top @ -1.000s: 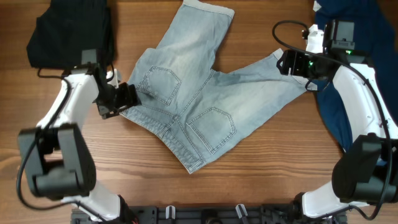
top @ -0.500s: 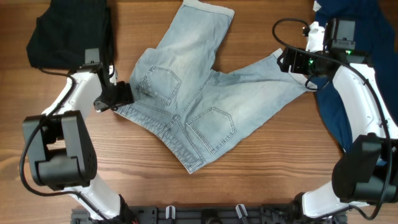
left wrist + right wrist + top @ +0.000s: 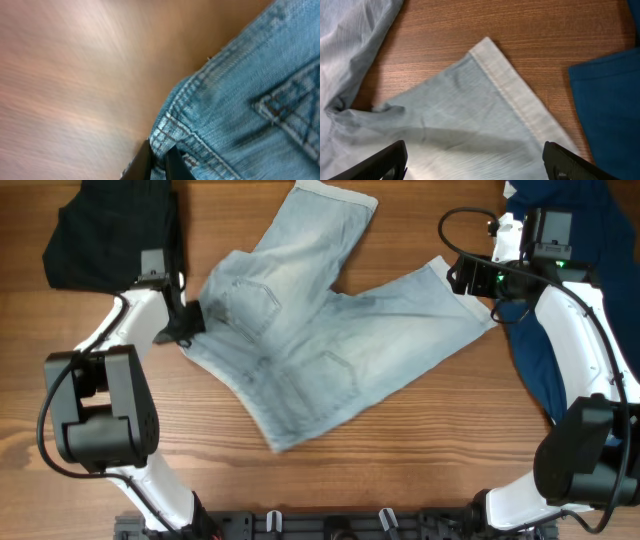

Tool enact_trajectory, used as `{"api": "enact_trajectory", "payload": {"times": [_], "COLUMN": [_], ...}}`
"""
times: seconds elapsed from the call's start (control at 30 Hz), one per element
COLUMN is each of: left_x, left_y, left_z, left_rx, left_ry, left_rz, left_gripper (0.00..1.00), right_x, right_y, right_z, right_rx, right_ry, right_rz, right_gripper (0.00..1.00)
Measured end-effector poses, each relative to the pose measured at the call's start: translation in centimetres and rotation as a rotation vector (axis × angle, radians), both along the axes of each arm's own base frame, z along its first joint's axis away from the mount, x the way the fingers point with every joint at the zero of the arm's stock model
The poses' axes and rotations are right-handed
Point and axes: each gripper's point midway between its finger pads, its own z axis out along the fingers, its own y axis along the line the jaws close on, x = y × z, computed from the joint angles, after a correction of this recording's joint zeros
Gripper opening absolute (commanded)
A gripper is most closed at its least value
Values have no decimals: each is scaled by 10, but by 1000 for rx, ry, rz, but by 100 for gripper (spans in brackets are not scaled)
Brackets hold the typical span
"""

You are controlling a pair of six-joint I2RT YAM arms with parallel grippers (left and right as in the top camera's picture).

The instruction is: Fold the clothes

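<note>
The clothes, a pair of faded light-blue denim shorts [image 3: 320,330], lie spread across the middle of the table, one leg toward the back, the other toward the right. My left gripper [image 3: 185,323] is shut on the waistband corner [image 3: 167,132] at the shorts' left side; the stitched denim sits pinched between its dark fingers [image 3: 172,165]. My right gripper [image 3: 465,280] hovers over the right leg's pale cuffed hem [image 3: 512,87]. Its fingers [image 3: 375,162] stand wide apart above the cloth, holding nothing.
A black folded garment [image 3: 110,230] lies at the back left, close behind my left arm. A dark navy garment [image 3: 580,300] covers the right side under my right arm, and it shows [image 3: 612,100] beside the cuff. Bare wood [image 3: 430,450] lies in front.
My left gripper moved in onto the waistband corner and shut on it. The shorts have shifted left and blur with motion. My right gripper barely moved.
</note>
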Motion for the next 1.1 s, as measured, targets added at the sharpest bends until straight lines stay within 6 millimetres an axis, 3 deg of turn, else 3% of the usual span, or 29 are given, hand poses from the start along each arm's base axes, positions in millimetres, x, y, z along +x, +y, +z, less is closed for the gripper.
{"api": "enact_trajectory", "payload": {"times": [0.07,0.1,0.13,0.2,0.23,0.3,0.43,0.53,0.63,0.7,0.77,0.9,1.1], "left_x": [31,44,59,69,67,53,9,-25,-64,-87,-97,-138,-189], "left_y": [14,17,21,25,25,24,5,-29,-70,-88,-106,-133,-126], "left_z": [15,23,32,42,41,35,28,51,93,104,91,47,12], "left_rx": [72,91,109,131,136,137,77,-108,-320,-383,-400,-336,-153], "left_ry": [-115,-165,-230,-272,-262,-195,-18,58,122,184,222,340,405], "left_rz": [17,21,27,31,33,34,55,69,77,105,133,240,576], "left_gripper": [6,15,33,72,80,86,100,99,95,93,84,80,69], "right_x": [0,0,0,0,0,0,-2,-8,-30,-39,-41,-43,-38], "right_y": [2,4,7,14,17,20,20,23,32,34,34,29,23], "right_z": [0,0,0,0,0,0,-1,-3,-12,-15,-16,-22,-22], "right_rx": [0,0,0,0,0,4,31,85,145,163,173,171,169], "right_ry": [0,0,0,0,0,1,18,63,171,218,231,252,243], "right_rz": [5,10,17,33,38,39,-5,-57,-78,-93,-116,-185,-257], "right_gripper": [87,87,87,87,89,100,100,100,99,100,100,99,99]}}
